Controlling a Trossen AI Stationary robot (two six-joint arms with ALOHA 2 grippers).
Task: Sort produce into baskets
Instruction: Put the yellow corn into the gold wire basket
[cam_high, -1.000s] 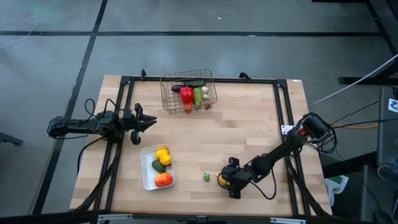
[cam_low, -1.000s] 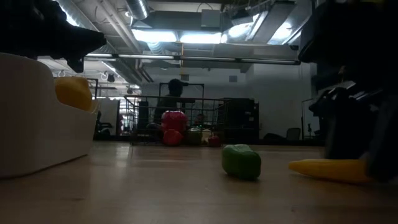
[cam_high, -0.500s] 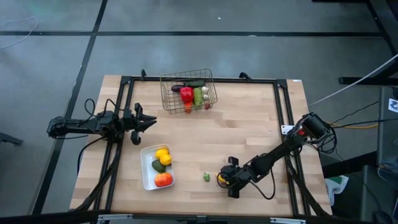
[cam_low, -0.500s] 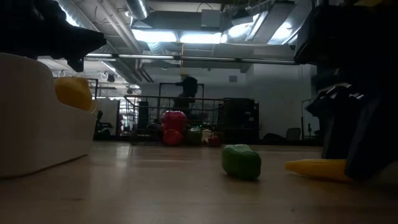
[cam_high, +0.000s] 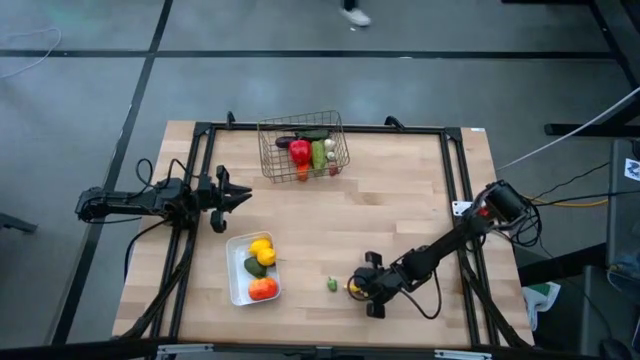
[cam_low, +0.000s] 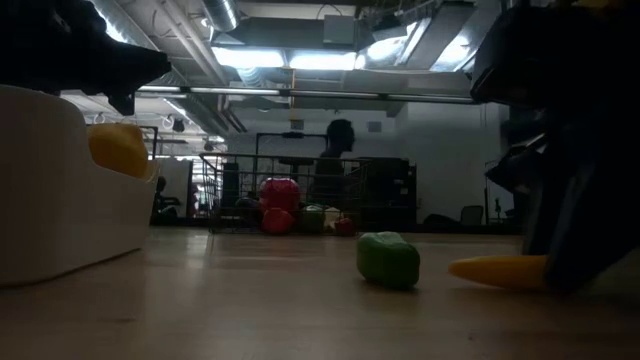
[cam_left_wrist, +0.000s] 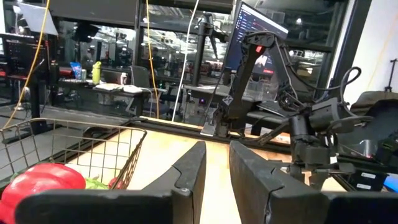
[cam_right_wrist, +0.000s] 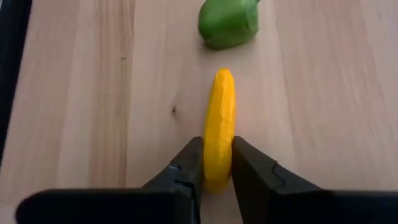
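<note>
A yellow, long, curved toy piece (cam_right_wrist: 219, 118) lies on the wood near the table's front edge, and also shows in the low view (cam_low: 495, 271). My right gripper (cam_high: 358, 288) is shut on its near end. A small green toy piece (cam_high: 332, 285) lies just left of it, resting on the table (cam_low: 388, 259). The wire basket (cam_high: 268, 150) at the far edge holds red and green produce. The white tray (cam_high: 233, 280) at front left holds yellow, green and orange pieces. My left gripper (cam_high: 246, 196) hangs over the table's left side, empty, its fingers a narrow gap apart (cam_left_wrist: 216, 155). My right gripper pinches the yellow piece's end nearest the wrist (cam_right_wrist: 217, 167) between its two fingers. The fingers come low from the table's right and lie along the piece, which reaches on past them toward the green piece. In the low view it sits at table level.
Black frame rails run along the table's left, right and far edges (cam_high: 455, 170). Bare wood lies between the basket and the tray. A person (cam_low: 336, 160) stands in the room beyond the far edge.
My right gripper has gone a little toward the table's left edge and has closed on the yellow piece, which has come closer to the green piece. A person has walked across the room behind the table.
</note>
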